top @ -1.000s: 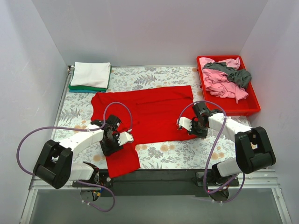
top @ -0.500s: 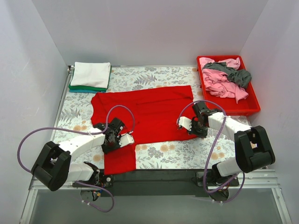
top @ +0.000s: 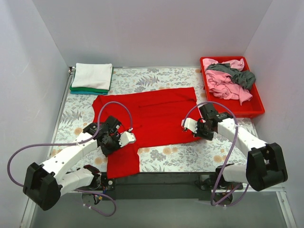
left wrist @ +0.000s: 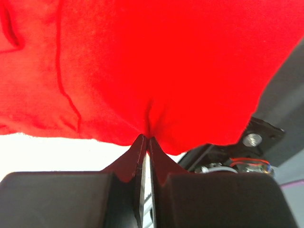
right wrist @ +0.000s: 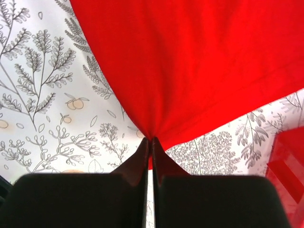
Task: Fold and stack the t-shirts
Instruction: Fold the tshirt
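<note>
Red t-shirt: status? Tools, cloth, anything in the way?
Left tool shut on red t-shirt. Right tool shut on it too. Shirt spread out, unfolded. Nothing lying on it.

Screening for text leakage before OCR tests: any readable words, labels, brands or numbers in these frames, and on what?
None can be read in any view.
The red t-shirt, folded stack, crumpled shirts and tray are all plain.
The tablecloth carries only a leaf and flower print.
No marking shows on the arms.
</note>
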You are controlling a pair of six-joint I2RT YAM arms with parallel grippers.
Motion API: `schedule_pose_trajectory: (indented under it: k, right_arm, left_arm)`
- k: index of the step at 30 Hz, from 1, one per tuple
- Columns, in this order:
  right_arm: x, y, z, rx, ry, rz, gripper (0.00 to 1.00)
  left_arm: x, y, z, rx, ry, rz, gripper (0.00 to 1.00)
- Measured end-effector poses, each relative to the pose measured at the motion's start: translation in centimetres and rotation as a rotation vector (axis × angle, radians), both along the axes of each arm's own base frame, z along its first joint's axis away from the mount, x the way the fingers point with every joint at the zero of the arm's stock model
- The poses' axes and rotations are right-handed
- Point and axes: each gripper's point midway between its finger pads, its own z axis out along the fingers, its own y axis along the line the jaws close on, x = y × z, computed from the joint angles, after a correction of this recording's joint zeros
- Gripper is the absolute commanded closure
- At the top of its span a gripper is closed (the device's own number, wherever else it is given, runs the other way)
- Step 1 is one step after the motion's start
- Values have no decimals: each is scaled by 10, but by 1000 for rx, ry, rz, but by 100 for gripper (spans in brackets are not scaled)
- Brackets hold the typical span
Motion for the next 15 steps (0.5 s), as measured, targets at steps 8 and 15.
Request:
schedule_pose_trajectory:
  k: [8,15]
  right_arm:
    - [-9,-2,15,21,-28,11,99]
    - [-5,0,28,45,-14,10,99]
  left_arm:
    - [-7,5,17,-15,-7,16,100]
    - [6,20,27,-18,-53,55,100]
